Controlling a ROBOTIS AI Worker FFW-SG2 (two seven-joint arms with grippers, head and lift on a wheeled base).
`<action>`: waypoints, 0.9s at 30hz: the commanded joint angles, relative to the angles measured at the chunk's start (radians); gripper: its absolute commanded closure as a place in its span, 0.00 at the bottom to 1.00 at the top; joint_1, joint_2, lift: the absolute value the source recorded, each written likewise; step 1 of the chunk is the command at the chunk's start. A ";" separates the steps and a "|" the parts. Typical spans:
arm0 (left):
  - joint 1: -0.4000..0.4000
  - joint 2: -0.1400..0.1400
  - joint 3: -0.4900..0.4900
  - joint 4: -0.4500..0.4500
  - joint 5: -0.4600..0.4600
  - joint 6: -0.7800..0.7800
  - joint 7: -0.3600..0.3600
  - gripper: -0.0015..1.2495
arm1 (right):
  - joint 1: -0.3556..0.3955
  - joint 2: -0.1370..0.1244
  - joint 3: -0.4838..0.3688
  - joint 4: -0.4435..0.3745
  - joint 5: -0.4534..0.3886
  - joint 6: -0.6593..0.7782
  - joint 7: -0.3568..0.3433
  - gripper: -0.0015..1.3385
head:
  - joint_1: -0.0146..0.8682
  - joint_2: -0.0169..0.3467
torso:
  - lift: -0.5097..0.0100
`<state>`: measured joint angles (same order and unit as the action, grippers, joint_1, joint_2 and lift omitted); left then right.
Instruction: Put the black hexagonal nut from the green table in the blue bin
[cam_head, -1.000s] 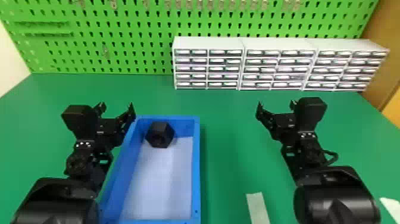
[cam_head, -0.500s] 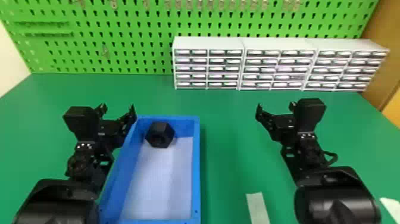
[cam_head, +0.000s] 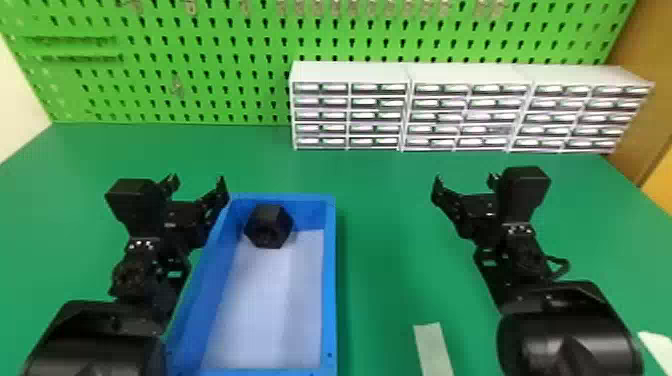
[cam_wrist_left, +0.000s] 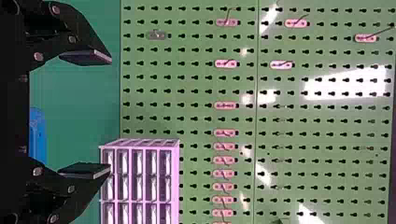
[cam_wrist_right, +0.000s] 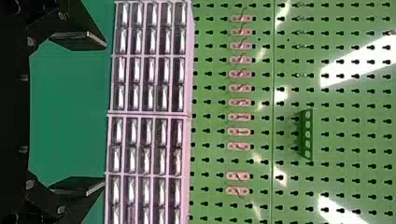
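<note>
In the head view the black hexagonal nut (cam_head: 269, 226) lies inside the blue bin (cam_head: 330, 280), against its far end near the left corner. My left gripper (cam_head: 199, 181) stands open just left of the bin's far left corner, apart from the nut. Over the table to the right of the bin, my right gripper (cam_head: 465, 181) is open with nothing between its fingers. The left wrist view has the left gripper (cam_wrist_left: 111, 114) with fingers wide apart and a bit of the bin (cam_wrist_left: 37, 140) behind it. In the right wrist view the right gripper (cam_wrist_right: 105, 113) is likewise spread and holds nothing.
White drawer cabinets (cam_head: 407, 75) stand along the back of the green table (cam_head: 385, 210), before a green pegboard (cam_head: 210, 65) with hooks. A pale strip (cam_head: 432, 347) lies at the front between bin and right arm, and a white piece (cam_head: 657, 350) at the right edge.
</note>
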<state>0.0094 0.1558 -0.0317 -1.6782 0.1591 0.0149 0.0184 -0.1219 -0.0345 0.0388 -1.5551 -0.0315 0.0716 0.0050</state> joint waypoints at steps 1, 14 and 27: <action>0.000 0.001 0.003 0.000 0.005 -0.001 0.000 0.35 | 0.005 0.001 -0.003 0.000 -0.001 0.000 0.001 0.19 | 0.79 0.19 | 0.79; -0.011 -0.001 0.006 -0.002 0.005 -0.001 0.000 0.35 | -0.001 -0.007 0.004 0.000 0.002 0.000 0.000 0.19 | 0.79 0.19 | 0.79; -0.009 0.001 -0.001 -0.002 0.005 0.000 0.000 0.35 | 0.002 -0.007 0.000 0.000 0.002 -0.001 0.000 0.19 | 0.79 0.19 | 0.79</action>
<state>-0.0010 0.1559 -0.0326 -1.6797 0.1641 0.0150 0.0184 -0.1217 -0.0405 0.0410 -1.5554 -0.0293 0.0719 0.0054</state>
